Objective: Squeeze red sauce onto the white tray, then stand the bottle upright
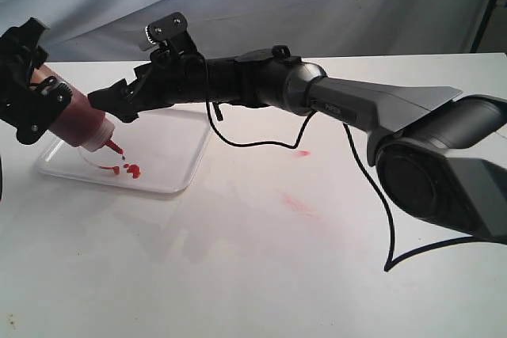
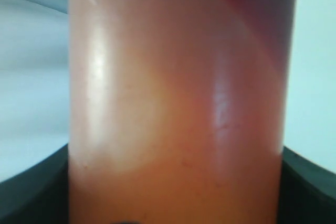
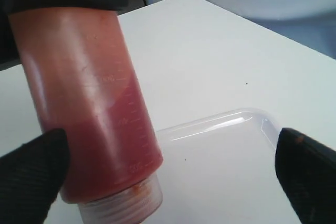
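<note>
Left gripper [image 1: 43, 93] is clamping the bottle [image 1: 79, 120] by its body and holding it tilted, nozzle down, over the end of the white tray [image 1: 176, 157] nearest the left arm. Red sauce [image 1: 131, 170] is sitting in small blobs on the tray right under the nozzle, close to the tray's front rim.

Right gripper [image 1: 119, 99] is reaching across the tray. Its fingers [image 3: 31, 174] are standing wide apart either side of the bottle's lower body, gripping nothing. One finger is touching or just beside the bottle; can't tell which.

Risks as I'm reading it:
- The nozzle is looking wet. Swinging it out past the tray rim while righting the bottle would drip sauce on the worktop [image 1: 238, 267]. Pale pink smears [image 1: 297, 203] are showing there, well off the tray.
- The right fingers are sitting off-centre, so closing them would push the bottle sideways in the left grip or send the squirt over the rim.
- The blobs are pooling near a low rim, and more sauce there could spill over.
- The cable [image 1: 261, 145] is hanging just beside the tray's far corner and could snag it.
- Letting go while the bottle is tilted would tip it over.

Hard to see:
- The left wrist view is showing only bottle wall, with dark finger edges either side.
- The nozzle tip is cut off in the right wrist view.
- The cap isn't making itself out in the left wrist view.
- The left gripper is hiding the bottle base.
</note>
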Action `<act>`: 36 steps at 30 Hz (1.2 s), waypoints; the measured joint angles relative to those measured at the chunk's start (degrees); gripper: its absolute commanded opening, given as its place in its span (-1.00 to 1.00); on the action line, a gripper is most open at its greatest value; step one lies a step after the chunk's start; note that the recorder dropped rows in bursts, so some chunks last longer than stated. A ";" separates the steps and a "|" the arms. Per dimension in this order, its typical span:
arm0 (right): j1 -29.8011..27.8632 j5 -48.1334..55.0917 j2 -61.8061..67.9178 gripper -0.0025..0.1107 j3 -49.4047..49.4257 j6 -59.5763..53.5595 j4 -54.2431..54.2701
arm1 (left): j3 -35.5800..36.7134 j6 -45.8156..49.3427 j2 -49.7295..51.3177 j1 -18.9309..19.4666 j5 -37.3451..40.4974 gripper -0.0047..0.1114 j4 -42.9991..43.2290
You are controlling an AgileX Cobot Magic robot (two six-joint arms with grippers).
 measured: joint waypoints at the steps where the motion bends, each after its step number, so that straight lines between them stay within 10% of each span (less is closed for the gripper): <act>1: 0.00 0.00 0.00 0.72 0.00 0.00 0.00 | 0.00 0.00 0.00 0.00 0.00 -0.92 0.00; 27: 10.13 -12.64 4.25 0.65 -3.96 -30.07 6.74 | 0.00 0.27 0.00 0.00 0.46 -0.92 0.12; 32: 10.22 -16.17 4.25 0.13 -5.34 -28.18 7.10 | 0.00 0.27 0.00 0.00 0.10 -0.92 0.12; 36: 10.44 -16.53 4.25 -0.78 -5.34 -26.85 7.10 | -0.10 0.15 0.00 0.00 0.10 -0.92 0.12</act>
